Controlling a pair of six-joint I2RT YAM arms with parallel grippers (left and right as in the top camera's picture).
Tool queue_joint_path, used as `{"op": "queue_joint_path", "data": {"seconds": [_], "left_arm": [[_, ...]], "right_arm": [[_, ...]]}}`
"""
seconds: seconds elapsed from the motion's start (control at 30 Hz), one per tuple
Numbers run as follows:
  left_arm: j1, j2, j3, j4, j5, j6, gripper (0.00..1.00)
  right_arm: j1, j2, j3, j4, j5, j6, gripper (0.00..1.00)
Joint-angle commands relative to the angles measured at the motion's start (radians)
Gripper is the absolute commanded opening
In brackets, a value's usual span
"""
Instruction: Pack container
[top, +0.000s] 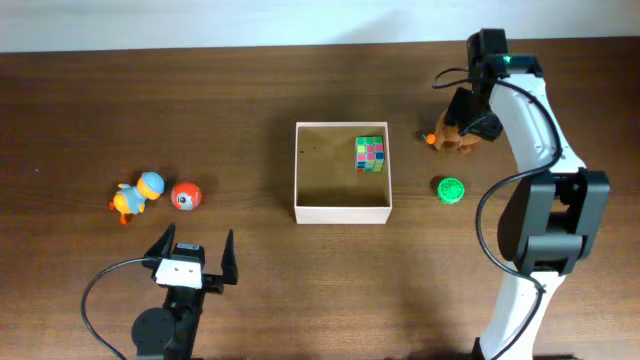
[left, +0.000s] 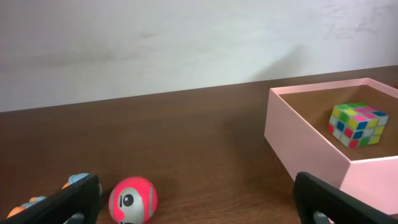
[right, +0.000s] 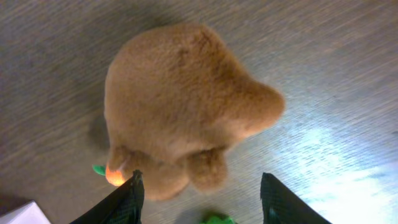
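Note:
The container (top: 343, 209) is a square white box with a tan floor at the table's middle; it also shows in the left wrist view (left: 292, 138). A multicoloured cube (top: 371, 155) lies in its back right corner, also in the left wrist view (left: 359, 124). My right gripper (top: 466, 128) is open right above a brown plush toy (top: 457, 138) holding an orange carrot, right of the box; the plush (right: 180, 106) fills the right wrist view, between the fingers (right: 202, 199). My left gripper (top: 192, 252) is open and empty at the front left.
A green round toy (top: 450, 190) lies right of the box, below the plush. A red and grey ball (top: 186, 196) and a blue and orange duck toy (top: 137, 195) lie at the left; the ball (left: 132, 200) is near my left fingers.

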Motion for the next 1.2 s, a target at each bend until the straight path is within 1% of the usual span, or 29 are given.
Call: {"op": "queue_joint_path", "data": {"seconds": [0.0,0.03,0.33,0.6,0.9,1.03,1.17], "left_arm": [[0.006,-0.009,-0.002,-0.005,0.0,0.02,0.99],[0.006,-0.009,-0.002,-0.005,0.0,0.019,0.99],[0.006,-0.009,-0.002,-0.005,0.0,0.019,0.99],[0.006,-0.009,-0.002,-0.005,0.0,0.019,0.99],[0.006,-0.009,-0.002,-0.005,0.0,0.019,0.99],[0.006,-0.009,-0.002,-0.005,0.0,0.019,0.99],[0.005,-0.009,-0.002,-0.005,0.0,0.019,0.99]], "right_arm": [[-0.004,-0.006,-0.042,0.041,-0.083,0.066,0.53],[-0.004,-0.006,-0.05,0.056,-0.091,0.066,0.53],[-0.009,-0.006,-0.056,0.087,-0.085,0.084,0.43],[-0.009,-0.006,-0.056,0.11,-0.082,0.092,0.4],[-0.01,-0.006,-0.056,0.122,-0.059,0.11,0.31],[-0.011,-0.006,-0.057,0.121,-0.056,0.11,0.22],[-0.014,-0.003,-0.057,0.12,-0.056,0.11,0.09]]}}
